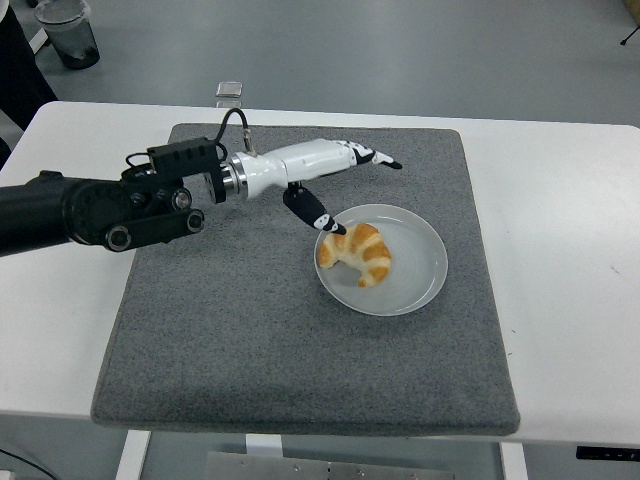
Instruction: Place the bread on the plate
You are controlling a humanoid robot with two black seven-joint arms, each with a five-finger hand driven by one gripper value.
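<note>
The bread is a golden, curved roll with brown stripes. It lies flat on the left part of the round white plate, just below the open hand, not touching it.

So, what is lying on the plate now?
Only the bread lies on the plate. The left hand is open above the mat. The plate surface beneath the bread is hidden.

Grey mat on white table; dark bin beyond.

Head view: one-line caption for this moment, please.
Bread lies on the plate; the open left hand hovers beside it.
</note>
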